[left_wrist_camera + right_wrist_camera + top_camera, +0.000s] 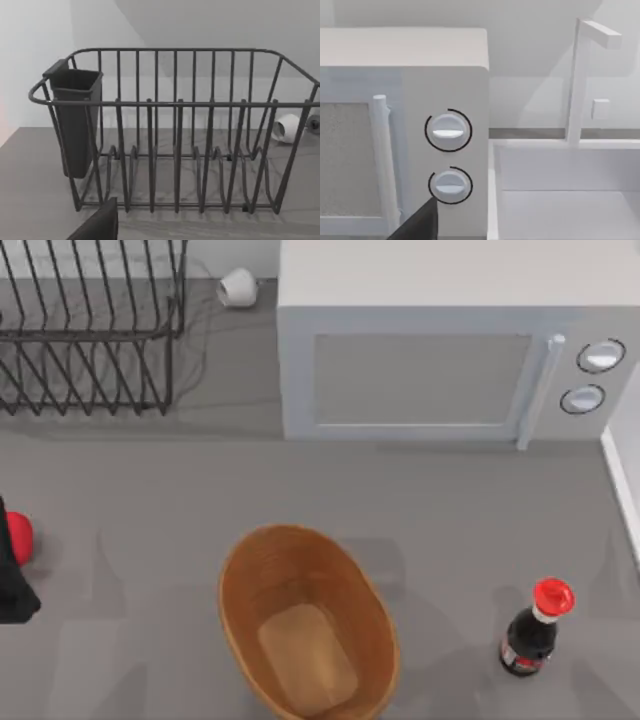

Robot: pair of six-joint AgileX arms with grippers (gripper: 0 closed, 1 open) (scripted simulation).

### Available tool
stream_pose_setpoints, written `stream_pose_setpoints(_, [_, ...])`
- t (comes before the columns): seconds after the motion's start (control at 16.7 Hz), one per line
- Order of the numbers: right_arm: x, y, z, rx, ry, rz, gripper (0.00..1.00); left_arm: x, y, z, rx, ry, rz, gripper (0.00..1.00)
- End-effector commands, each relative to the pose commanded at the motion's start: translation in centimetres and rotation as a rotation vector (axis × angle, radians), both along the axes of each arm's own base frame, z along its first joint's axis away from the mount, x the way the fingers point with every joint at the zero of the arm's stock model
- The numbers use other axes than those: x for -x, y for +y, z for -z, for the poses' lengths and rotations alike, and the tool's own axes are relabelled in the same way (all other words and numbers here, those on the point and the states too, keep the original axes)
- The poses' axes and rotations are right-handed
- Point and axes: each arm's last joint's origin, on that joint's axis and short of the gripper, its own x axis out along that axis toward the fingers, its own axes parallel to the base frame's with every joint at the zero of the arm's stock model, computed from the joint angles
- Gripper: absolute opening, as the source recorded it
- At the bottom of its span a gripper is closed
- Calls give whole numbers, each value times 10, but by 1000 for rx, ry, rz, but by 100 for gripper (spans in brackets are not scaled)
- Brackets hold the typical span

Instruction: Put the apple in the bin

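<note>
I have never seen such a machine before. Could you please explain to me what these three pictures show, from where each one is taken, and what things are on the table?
This is a simulated pair of AgileX robot arms at a grey table. One picture looks down from a camera above. The other two come from cameras on each arm's wrist.

From above, you see a brown wicker bin near the front, empty. The red apple lies at the table's far left edge, with a dark part of the left arm right beside it. Whether the apple is held, I cannot tell. A dark bottle with a red cap stands at the right. At the back are a black wire rack, a small white cup on its side, and a white microwave.

The left wrist camera faces the rack; the right wrist camera faces the microwave's two knobs.
</note>
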Motion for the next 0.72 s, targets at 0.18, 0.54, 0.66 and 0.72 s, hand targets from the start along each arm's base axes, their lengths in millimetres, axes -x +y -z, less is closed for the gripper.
stream_pose_setpoints(0.18, [0,0,0,0,0,0,100,0,0,-2,-11,8,-1,100])
stream_pose_setpoints(0.54, [0,0,0,0,0,0,100,-12,7,-34,-274,226,42,100])
stream_pose_setpoints(0.66, [0,0,0,0,0,0,100,-27,11,-45,-414,366,104,100])
stream_pose_setpoints(0.72, [0,0,0,0,0,0,100,-37,14,-48,-483,443,150,100])
